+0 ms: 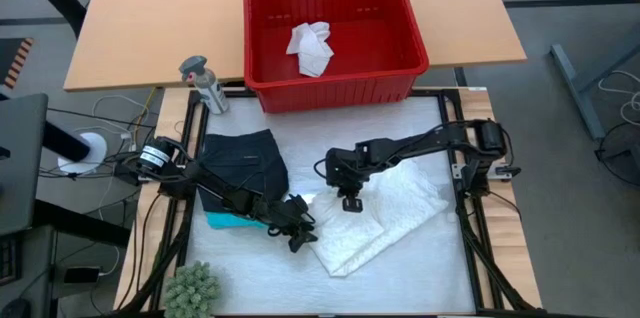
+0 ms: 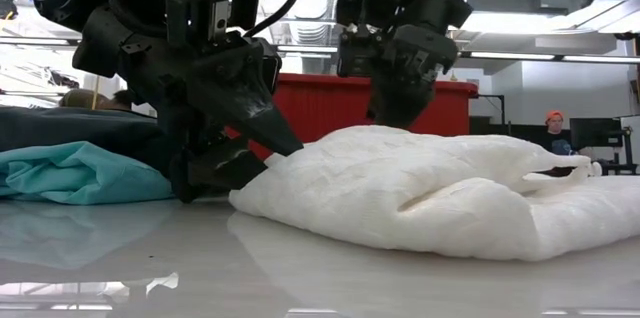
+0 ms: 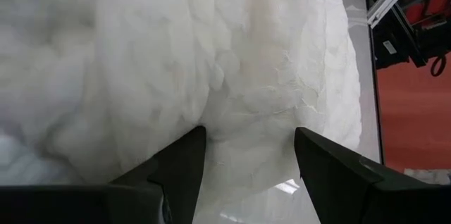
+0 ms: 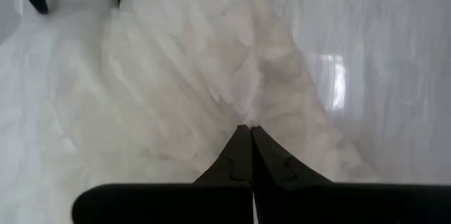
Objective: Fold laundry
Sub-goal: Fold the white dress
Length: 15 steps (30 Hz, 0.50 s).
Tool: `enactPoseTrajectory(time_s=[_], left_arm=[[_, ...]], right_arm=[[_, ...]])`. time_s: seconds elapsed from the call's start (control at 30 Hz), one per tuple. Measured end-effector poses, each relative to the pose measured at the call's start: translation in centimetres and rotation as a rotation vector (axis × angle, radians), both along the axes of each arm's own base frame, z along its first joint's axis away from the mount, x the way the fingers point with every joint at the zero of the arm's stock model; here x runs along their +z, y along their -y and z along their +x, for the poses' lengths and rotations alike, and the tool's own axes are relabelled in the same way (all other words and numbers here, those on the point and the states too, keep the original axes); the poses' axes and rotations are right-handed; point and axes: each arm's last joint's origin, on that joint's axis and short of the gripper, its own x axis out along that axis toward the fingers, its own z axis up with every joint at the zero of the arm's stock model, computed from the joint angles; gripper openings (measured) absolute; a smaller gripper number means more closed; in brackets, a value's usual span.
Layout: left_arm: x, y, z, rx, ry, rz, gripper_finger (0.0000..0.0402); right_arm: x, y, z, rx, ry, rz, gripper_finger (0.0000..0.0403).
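A white quilted garment (image 1: 385, 220) lies folded over itself on the table's middle and right. My right gripper (image 1: 351, 204) stands over its left part, pointing steeply down, shut with its tips in the cloth (image 4: 246, 128). My left gripper (image 1: 300, 232) is open at the garment's left edge. It slants down from the table's left, and the edge bulges between its fingers (image 3: 246, 146). Behind the left arm a black garment (image 1: 240, 163) lies on a teal one (image 2: 80, 173). My right gripper pinches a small pucker of the white garment's top surface (image 4: 243, 115) between its fingertips, coming from above. One layer or several, I cannot tell. The garment rests on the table and creases run toward the tips. My left gripper's fingers (image 3: 180, 171) flank the garment's left edge; whether they touch it, I cannot tell.
A red basket (image 1: 400, 78) stands past the table's far edge with a white cloth (image 1: 312, 48) inside. A grey bottle (image 1: 205, 83) stands at the far left corner and a green fuzzy plant (image 1: 190, 288) at the near left. A person (image 2: 553, 128) shows in the room behind.
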Motion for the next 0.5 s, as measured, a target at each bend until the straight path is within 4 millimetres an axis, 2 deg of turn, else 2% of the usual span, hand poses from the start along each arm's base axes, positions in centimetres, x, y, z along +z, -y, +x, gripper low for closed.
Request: enactPoseTrajectory(time_s=[0.23, 0.4, 0.5], left_arm=[[-0.1, -0.1, -0.1, -0.001, -0.012, 0.017, 0.0213], [-0.1, -0.1, -0.1, -0.001, -0.014, 0.018, 0.0213], [-0.1, -0.1, -0.1, 0.000, -0.013, 0.018, 0.0213]], right_arm=[[-0.1, 0.0, -0.8, 0.014, -0.076, -0.005, 0.0024], [0.2, 0.2, -1.2, 0.019, -0.086, -0.003, 0.0089], [1.8, 0.7, -1.6, 0.012, -0.058, 0.024, 0.0118]])
